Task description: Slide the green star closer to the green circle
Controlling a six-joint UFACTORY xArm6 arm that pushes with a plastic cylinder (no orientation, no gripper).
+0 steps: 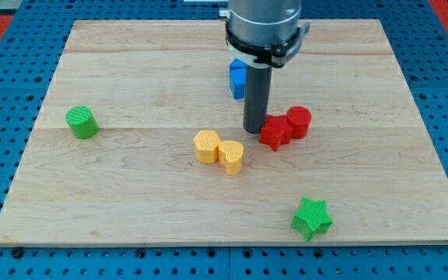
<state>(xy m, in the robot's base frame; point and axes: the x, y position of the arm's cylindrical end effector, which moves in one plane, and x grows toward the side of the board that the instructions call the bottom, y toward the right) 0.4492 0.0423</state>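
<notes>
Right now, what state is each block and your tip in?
My tip: down on the wooden board, just left of the red blocks.
Green star block: untouched, near the view's bottom right.
Green cylinder block: upright, far left, alone.
Red star-like block: touching the red cylinder.
Yellow hexagon-like block: touching the yellow heart.
Blue block: partly hidden behind the rod.

- A wide grey metal cylinder forms the arm's end
- A black ring clamps its base
- A straight dark rod ends at my tip [254,130]
</notes>
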